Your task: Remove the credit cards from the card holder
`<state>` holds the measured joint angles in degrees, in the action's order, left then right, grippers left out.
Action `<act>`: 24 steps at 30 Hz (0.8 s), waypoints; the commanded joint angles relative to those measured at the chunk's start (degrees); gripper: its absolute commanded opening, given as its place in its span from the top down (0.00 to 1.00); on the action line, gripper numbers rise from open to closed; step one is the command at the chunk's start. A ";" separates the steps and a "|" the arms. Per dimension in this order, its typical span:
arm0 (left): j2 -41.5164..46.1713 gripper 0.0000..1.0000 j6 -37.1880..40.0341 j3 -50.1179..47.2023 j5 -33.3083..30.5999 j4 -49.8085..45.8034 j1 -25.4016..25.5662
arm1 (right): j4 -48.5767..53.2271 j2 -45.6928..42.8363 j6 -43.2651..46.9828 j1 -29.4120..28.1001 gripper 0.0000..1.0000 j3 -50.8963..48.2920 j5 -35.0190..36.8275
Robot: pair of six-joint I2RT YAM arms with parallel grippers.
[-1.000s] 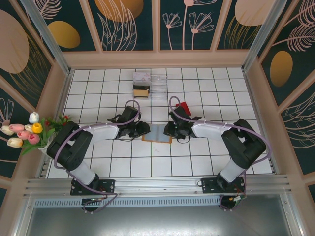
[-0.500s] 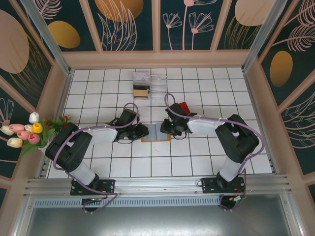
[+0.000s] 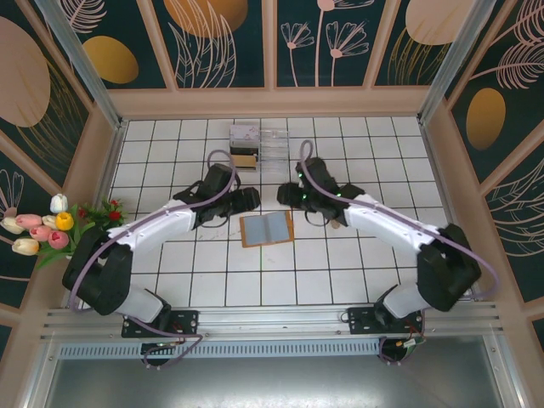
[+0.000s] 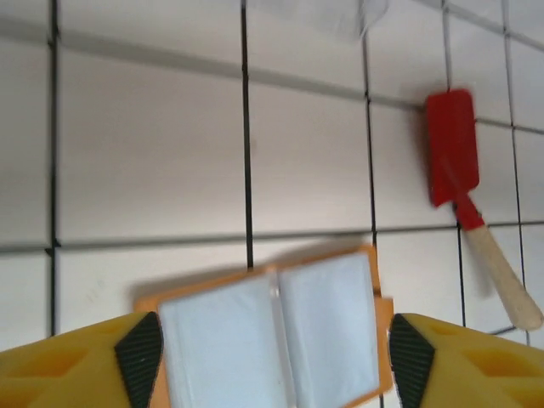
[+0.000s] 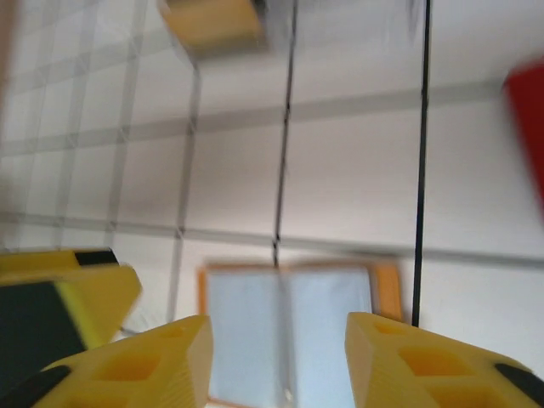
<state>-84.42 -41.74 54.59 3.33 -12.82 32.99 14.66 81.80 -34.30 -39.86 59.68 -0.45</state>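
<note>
1. Find the card holder lying flat and open like a book on the tiled table, with a tan-orange rim framing two pale grey-blue panels, near the middle and a little nearer the bases than either gripper.
2. Place the left gripper just past the holder's far left corner, apart from it. From its wrist camera, read the yellow fingers as spread wide, with nothing between the black pads and the open panels in the gap below.
3. Place the right gripper just past the far right corner, also clear of the leather. From its wrist camera, read its fingers as parted and empty too, though blurred.
4. Cannot pick out the credit cards from the panels in any view; presumably tucked flat in the pockets.
5. Expect thin, light, slick cards, stiff but springy, offering only an edge to grip. Expect a light, floppy holder too, likely to skate on smooth tile or fold shut under a sideways pull.
6. Judge the best plan as pinning one panel or the outer rim with one gripper, then pinching an exposed card edge with the other and drawing it out along the pocket rather than upward.
7. Mind the red spatula to the holder's right, near but not touching. Ignore the clear plastic box, well apart at the far side.
</note>
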 commanded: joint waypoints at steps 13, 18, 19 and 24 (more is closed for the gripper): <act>13.43 0.01 16.52 -3.90 -39.42 6.28 -8.27 | -15.98 -18.89 21.96 19.52 0.01 -8.95 29.94; 17.10 0.01 21.63 -12.75 -46.81 16.22 -10.93 | -24.67 -24.37 25.54 25.83 0.01 -20.15 36.05; 17.25 0.02 22.10 -13.86 -47.42 17.10 -11.44 | -26.96 -25.55 25.94 26.81 0.01 -22.52 35.98; 18.59 0.01 25.95 -21.86 -49.08 26.35 -13.91 | -39.76 -28.56 26.13 31.89 0.01 -34.83 35.44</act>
<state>-67.57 -20.38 36.16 -41.67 4.62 19.92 -13.76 54.43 -9.39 -9.91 28.97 32.97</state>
